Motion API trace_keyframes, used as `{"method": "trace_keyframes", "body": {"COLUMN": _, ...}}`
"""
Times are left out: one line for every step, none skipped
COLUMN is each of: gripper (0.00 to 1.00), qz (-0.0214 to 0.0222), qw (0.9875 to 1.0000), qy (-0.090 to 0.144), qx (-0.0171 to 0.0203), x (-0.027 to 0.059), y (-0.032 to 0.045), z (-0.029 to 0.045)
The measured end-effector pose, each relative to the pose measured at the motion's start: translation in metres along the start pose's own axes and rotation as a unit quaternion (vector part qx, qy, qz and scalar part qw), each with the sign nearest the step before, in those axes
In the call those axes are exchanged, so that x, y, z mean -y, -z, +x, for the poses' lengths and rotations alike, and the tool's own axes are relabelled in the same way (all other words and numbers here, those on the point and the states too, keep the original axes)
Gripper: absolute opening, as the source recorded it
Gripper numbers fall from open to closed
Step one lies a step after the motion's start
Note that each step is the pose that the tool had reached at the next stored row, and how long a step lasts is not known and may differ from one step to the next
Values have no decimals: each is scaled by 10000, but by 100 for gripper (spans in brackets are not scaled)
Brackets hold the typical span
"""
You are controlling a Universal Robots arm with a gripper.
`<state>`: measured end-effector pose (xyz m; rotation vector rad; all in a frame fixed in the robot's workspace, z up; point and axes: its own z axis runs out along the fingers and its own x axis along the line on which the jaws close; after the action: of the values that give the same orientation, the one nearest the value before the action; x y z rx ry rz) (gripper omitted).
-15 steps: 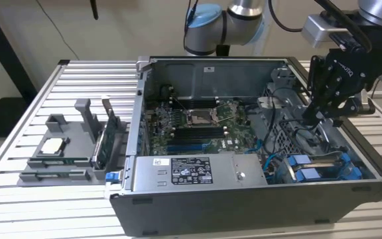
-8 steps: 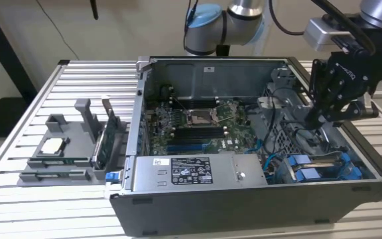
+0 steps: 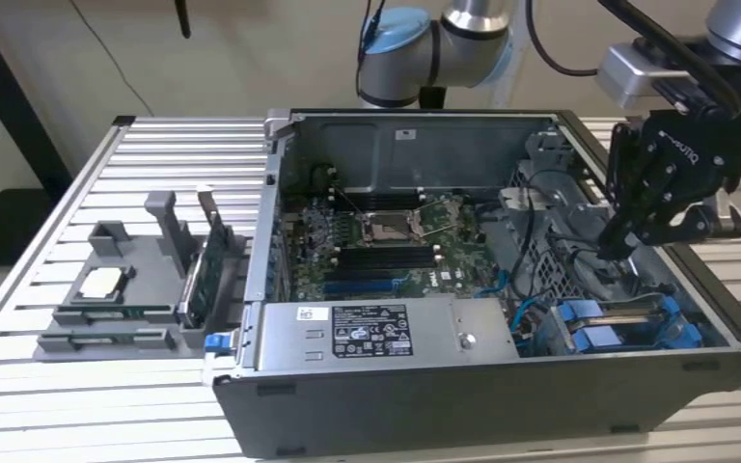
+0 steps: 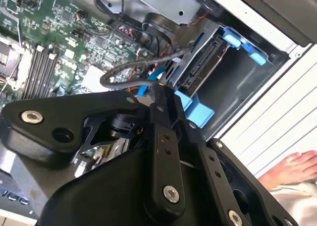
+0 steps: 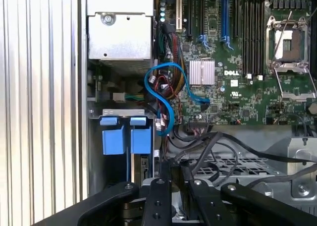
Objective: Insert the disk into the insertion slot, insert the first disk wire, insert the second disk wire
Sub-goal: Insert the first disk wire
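The exterior view shows an open computer case (image 3: pixel 474 405) lying on its side on a slatted table (image 3: pixel 36 386), so the arm can reach straight down into it. The gripper (image 3: pixel 621 246) hangs inside the case towards the exterior view's right, just above the corner where the disk (image 3: pixel 628 328) sits.

In the second wrist view the disk (image 4: pixel 200 67) lies inside the insertion slot (image 4: pixel 247 87). Its blue carrier tabs are at the outer end and its plug edge faces the board, where the wires can reach it. That step looks done.

The jaws are drawn narrow, and I judge they pinch the end of a black wire (image 4: pixel 105 80) that loops away from the tips. A person's hand (image 4: pixel 292 169) rests on the table beside the case.
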<state>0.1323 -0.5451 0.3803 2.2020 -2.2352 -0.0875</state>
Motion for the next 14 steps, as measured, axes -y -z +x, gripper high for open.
{"method": "trace_keyframes", "body": {"gripper": 19, "qz": 0, "qw": 10000, "qy": 0, "qx": -12, "x": 6, "y": -3, "z": 6}}
{"method": "trace_keyframes", "body": {"gripper": 19, "qz": 0, "qw": 10000, "qy": -1, "qx": -25, "x": 12, "y": -7, "z": 12}}
{"method": "trace_keyframes", "body": {"gripper": 19, "qz": 0, "qw": 10000, "qy": -2, "qx": -37, "x": 18, "y": -10, "z": 17}}
{"method": "trace_keyframes", "body": {"gripper": 19, "qz": 1, "qw": 10000, "qy": -2, "qx": -51, "x": 24, "y": -13, "z": 23}}
{"method": "trace_keyframes", "body": {"gripper": 19, "qz": 1, "qw": 10000, "qy": -3, "qx": -64, "x": 29, "y": -16, "z": 28}}
{"method": "trace_keyframes", "body": {"gripper": 19, "qz": 1, "qw": 10000, "qy": -3, "qx": -77, "x": 35, "y": -20, "z": 33}}
{"method": "trace_keyframes", "body": {"gripper": 19, "qz": 2, "qw": 10000, "qy": -4, "qx": -90, "x": 40, "y": -24, "z": 38}}
{"method": "trace_keyframes", "body": {"gripper": 19, "qz": 2, "qw": 9999, "qy": -4, "qx": -104, "x": 45, "y": -28, "z": 43}}
{"method": "trace_keyframes", "body": {"gripper": 19, "qz": 2, "qw": 9999, "qy": -5, "qx": -117, "x": 50, "y": -31, "z": 47}}
{"method": "trace_keyframes", "body": {"gripper": 19, "qz": 2, "qw": 9999, "qy": -6, "qx": -131, "x": 55, "y": -35, "z": 52}}
{"method": "trace_keyframes", "body": {"gripper": 19, "qz": 2, "qw": 9999, "qy": -6, "qx": -144, "x": 60, "y": -39, "z": 56}}
{"method": "trace_keyframes", "body": {"gripper": 19, "qz": 3, "qw": 9999, "qy": -6, "qx": -158, "x": 65, "y": -43, "z": 60}}
{"method": "trace_keyframes", "body": {"gripper": 19, "qz": 3, "qw": 9999, "qy": -7, "qx": -172, "x": 69, "y": -47, "z": 64}}
{"method": "trace_keyframes", "body": {"gripper": 19, "qz": 3, "qw": 9998, "qy": -8, "qx": -187, "x": 74, "y": -51, "z": 68}}
